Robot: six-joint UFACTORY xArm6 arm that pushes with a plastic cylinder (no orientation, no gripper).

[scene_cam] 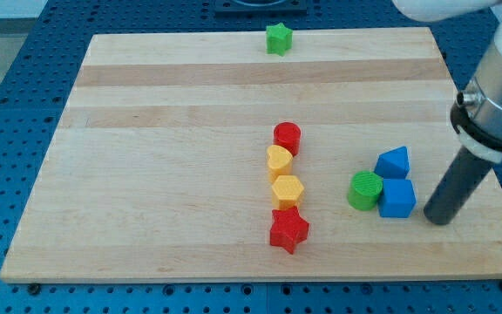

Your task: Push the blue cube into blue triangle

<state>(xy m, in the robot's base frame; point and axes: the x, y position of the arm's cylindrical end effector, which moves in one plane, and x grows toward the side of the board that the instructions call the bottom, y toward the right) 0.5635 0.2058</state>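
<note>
No jaws on this rig: bare rod only, holding nothing. My tip [437,220] sits just right of blue cube [397,198], which touches blue triangle [393,162] above it. Cube likely light, rigid, slides easily; push its lower face upward.

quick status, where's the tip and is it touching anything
My tip: no jaws, holding nothing; on the board just right of the blue cube, small gap visible, not touching.

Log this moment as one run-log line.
my tip: right of blue cube, small gap | blue cube: touching blue triangle above, green cylinder on its left | task: contact apparently made
</note>
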